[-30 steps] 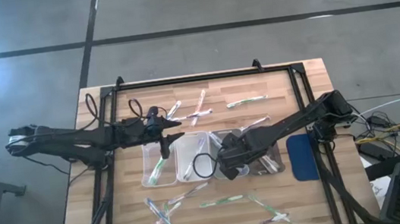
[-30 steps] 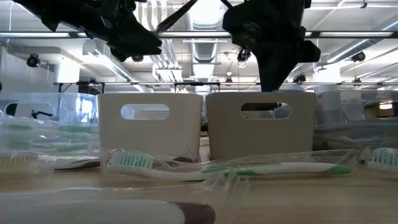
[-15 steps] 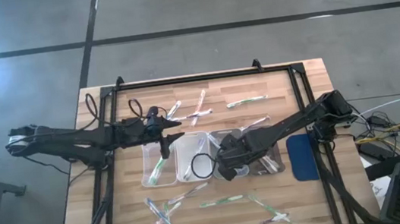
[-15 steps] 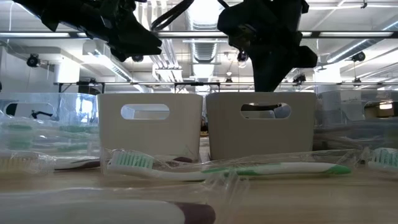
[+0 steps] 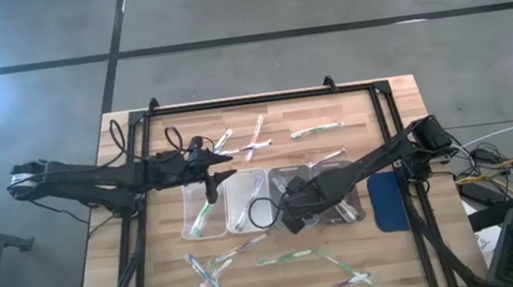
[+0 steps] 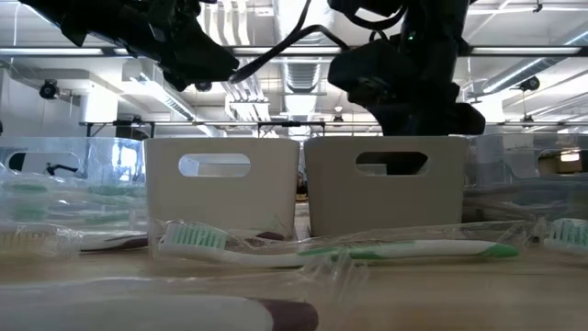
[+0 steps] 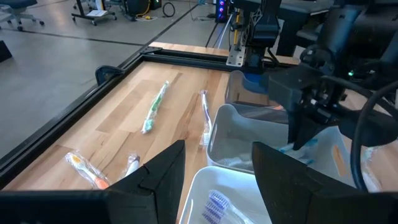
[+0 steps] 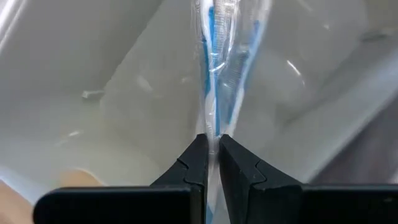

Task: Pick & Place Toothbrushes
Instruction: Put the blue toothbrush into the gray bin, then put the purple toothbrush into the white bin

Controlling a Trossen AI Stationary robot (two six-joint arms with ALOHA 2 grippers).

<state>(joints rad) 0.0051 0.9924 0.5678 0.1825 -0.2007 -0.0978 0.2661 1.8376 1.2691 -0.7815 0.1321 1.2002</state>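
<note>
Currently right gripper (image 8: 212, 163) has its jaws pinching a blue wrapped toothbrush (image 8: 214, 74) down inside a grey tray (image 8: 93, 81), while left gripper (image 7: 214, 177) hovers over the neighbouring trays with jaws spread, empty.

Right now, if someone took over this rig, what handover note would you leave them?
Right gripper: shut on a blue toothbrush, down inside a grey bin.
Left gripper: open, empty, above the left bins.
Done: a few brushes already lie in the bins.
Left: release the blue one; loose toothbrushes at the table's far side and more at the near edge.
</note>
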